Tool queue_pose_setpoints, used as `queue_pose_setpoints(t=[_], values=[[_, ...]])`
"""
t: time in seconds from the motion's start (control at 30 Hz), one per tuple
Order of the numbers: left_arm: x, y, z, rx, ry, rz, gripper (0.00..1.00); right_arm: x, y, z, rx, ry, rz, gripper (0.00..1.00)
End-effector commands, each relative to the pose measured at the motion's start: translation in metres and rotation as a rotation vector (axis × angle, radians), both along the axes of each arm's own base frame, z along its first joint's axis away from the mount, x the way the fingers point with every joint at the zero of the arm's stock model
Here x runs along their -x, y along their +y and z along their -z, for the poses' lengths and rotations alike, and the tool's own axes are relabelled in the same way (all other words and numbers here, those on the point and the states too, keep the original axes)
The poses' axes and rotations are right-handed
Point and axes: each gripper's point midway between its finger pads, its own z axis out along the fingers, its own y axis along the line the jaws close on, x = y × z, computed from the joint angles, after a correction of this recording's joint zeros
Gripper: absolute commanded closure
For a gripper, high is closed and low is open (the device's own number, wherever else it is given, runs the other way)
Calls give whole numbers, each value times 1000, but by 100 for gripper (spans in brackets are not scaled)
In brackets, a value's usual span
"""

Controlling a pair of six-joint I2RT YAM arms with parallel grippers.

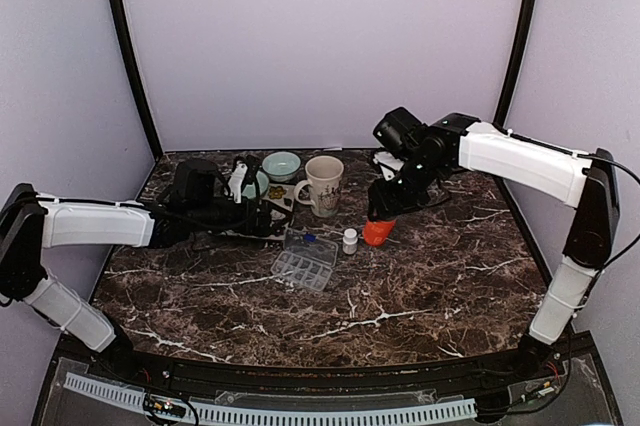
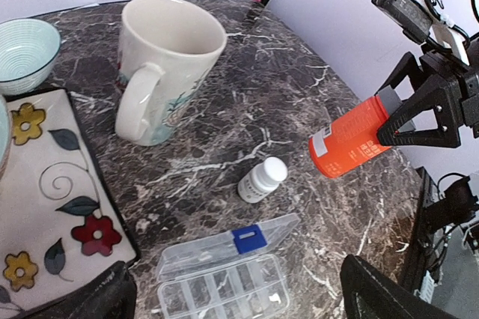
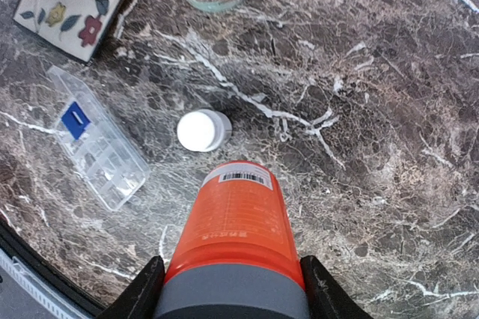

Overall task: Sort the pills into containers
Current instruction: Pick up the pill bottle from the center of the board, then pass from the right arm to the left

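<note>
Right gripper clamped on the grey-capped end of the orange bottle, which hangs tilted clear of the marble table, off to the right of the mug. Small white bottle upright at the mug's near right. Clear pill organizer nearer still on the mug's near side; left gripper spread wide, holding nothing, raised well above the table at the mug's left by the flowered tray.
</note>
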Motion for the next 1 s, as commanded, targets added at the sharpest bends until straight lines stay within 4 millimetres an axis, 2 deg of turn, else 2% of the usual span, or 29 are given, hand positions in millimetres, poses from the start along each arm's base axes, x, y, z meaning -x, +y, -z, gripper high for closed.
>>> queue_pose_setpoints(t=[0.0,0.07,0.13,0.43,0.77,0.97], values=[[2,-26,-38,151,-19,113,2,-6,15,-44,-157,-78,7,100],[6,-34,-45,198,-2,157,2,-5,22,-59,-207,-87,-11,100],[0,-31,-51,237,12,165,1,-5,29,-73,-258,-102,-30,100],[1,-34,-75,366,57,259,1,-6,64,-120,-461,-141,-120,100],[6,-45,-86,476,131,381,1,-3,92,-150,-650,-129,-190,100],[4,-49,-94,554,166,436,1,-2,104,-157,-715,-107,-218,100]])
